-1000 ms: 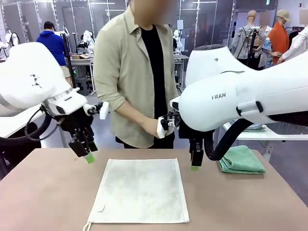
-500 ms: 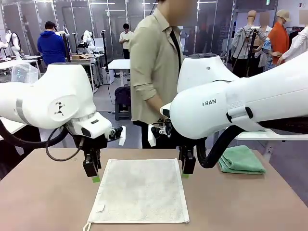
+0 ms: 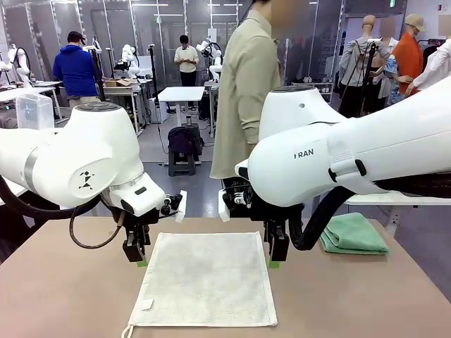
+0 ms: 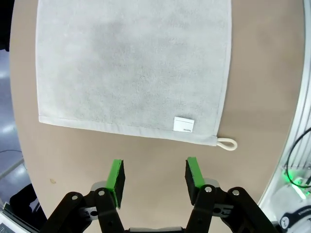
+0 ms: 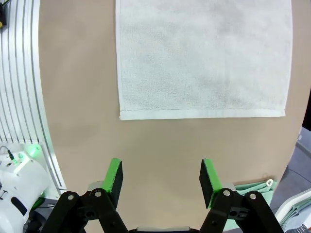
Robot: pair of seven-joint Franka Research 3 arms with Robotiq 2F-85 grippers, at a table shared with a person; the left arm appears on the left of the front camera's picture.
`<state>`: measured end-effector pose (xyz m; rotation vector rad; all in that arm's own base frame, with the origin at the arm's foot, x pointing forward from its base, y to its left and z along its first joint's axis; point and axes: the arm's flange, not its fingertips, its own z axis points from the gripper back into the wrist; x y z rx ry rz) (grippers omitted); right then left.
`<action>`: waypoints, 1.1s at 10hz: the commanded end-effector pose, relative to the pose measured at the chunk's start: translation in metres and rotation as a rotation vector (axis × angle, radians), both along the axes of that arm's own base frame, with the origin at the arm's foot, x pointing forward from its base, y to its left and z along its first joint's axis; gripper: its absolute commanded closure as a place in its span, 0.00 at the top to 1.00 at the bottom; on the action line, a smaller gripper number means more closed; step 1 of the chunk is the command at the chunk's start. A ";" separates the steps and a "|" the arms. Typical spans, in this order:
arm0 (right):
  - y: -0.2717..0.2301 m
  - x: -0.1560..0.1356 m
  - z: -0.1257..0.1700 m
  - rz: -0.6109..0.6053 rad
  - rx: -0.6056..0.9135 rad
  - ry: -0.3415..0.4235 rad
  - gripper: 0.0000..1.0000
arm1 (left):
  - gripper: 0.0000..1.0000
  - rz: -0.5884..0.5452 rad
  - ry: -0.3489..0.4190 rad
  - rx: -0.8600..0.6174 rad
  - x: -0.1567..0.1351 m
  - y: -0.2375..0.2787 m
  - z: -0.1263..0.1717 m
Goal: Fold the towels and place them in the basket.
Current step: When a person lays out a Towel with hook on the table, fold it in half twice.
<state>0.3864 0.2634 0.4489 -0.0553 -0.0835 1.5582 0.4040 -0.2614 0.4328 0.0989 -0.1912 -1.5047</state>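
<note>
Cream towel (image 3: 206, 278) is lying flat at lower centre; left gripper (image 3: 141, 262) and right gripper (image 3: 274, 264) are pointing down beside its upper corners, fingers wide apart, empty. Green towel (image 3: 352, 234) is sitting mid-right.

Both arms point down, left claw (image 3: 141, 262) and right claw (image 3: 273, 263) gaping.

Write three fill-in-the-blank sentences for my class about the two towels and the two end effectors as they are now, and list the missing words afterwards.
1. The folded towel at the right edge of the table is ____ in colour.
2. The left end effector and right end effector both hang with jaws ____ beside the cream-white towel.
3. That towel's loop sits at its near ____ corner.
Missing words: green; open; left.
</note>
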 end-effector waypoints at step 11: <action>0.013 -0.011 -0.041 -0.007 -0.039 -0.017 0.80 | 0.65 0.004 0.011 -0.001 -0.025 0.004 -0.020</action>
